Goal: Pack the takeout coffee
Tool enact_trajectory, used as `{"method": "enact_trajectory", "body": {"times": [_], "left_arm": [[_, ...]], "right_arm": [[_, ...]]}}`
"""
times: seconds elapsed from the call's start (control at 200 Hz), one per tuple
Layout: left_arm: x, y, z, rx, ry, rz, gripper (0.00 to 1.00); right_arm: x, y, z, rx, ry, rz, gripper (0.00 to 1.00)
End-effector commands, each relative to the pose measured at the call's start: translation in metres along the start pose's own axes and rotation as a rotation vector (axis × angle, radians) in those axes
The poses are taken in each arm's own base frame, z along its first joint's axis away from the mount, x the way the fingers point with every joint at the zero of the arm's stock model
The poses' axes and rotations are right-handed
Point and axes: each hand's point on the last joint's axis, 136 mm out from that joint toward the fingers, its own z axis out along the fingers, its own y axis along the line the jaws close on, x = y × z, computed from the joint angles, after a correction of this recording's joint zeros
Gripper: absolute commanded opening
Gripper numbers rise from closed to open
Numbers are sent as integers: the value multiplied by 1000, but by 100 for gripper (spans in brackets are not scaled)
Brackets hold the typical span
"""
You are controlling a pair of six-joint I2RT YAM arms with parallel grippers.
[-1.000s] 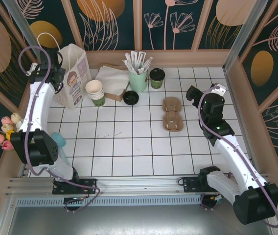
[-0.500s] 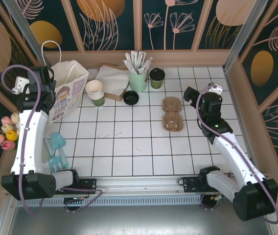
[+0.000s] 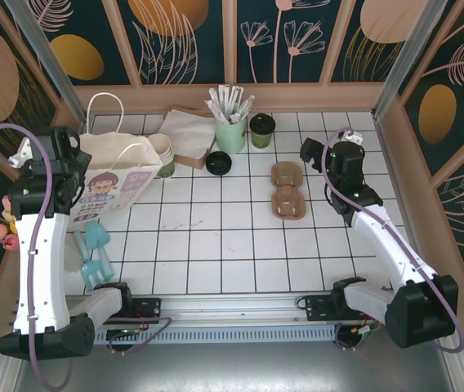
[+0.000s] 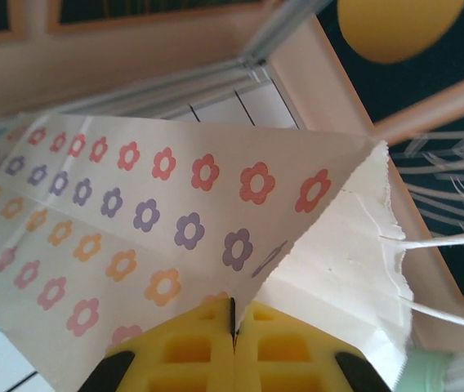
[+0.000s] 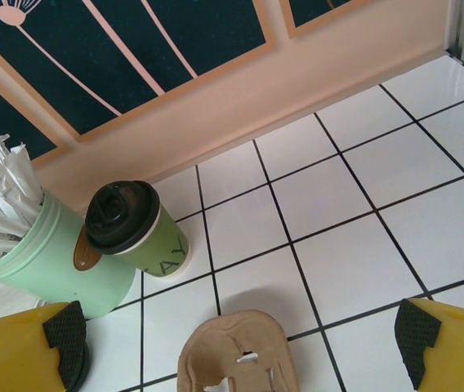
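Note:
The takeout coffee [image 3: 261, 129], a green-sided cup with a black lid [image 5: 120, 215], stands upright at the back of the tiled table beside the mint holder. My right gripper [image 3: 310, 153] hovers open to its right, above the tiles and apart from it; its yellow fingers [image 5: 20, 343] frame the cup and the cardboard carrier. My left gripper [image 3: 79, 174] is shut on the rim of the white paper bag [image 3: 119, 181]. The bag leans over to the right, its mouth facing right. Its flower-printed side [image 4: 175, 204] runs down into the closed pads [image 4: 191, 351].
A mint holder of white sticks [image 3: 230, 131] stands left of the coffee. A loose black lid [image 3: 218, 162], a stack of lidless cups [image 3: 165, 151], napkins [image 3: 187, 132] and a brown cardboard carrier [image 3: 287, 192] lie around. Tulips [image 3: 3, 230] and a blue object [image 3: 95, 251] sit left.
The left arm has swung toward the front and pulled the bag with it, tipping it from upright to leaning. The right gripper has crept toward the back left.

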Motion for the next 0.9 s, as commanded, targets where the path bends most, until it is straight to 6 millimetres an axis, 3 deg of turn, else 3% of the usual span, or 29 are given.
{"method": "enact_trajectory", "body": {"times": [0.0,0.335,0.52,0.726,0.896], "left_arm": [[29,-16,-4,98,178,68,0],[84,-17,-4,180,401,79,0],[128,-31,-5,199,525,158,0],[146,-38,-8,213,537,137,0],[180,-49,2,259,593,97,0]], "right_arm": [[-4,10,2,-32,17,-14,99],[37,6,6,-37,190,-27,99],[44,-1,5,-9,214,-10,99],[55,4,9,-24,280,-2,99],[58,14,12,-60,318,42,99]]}}
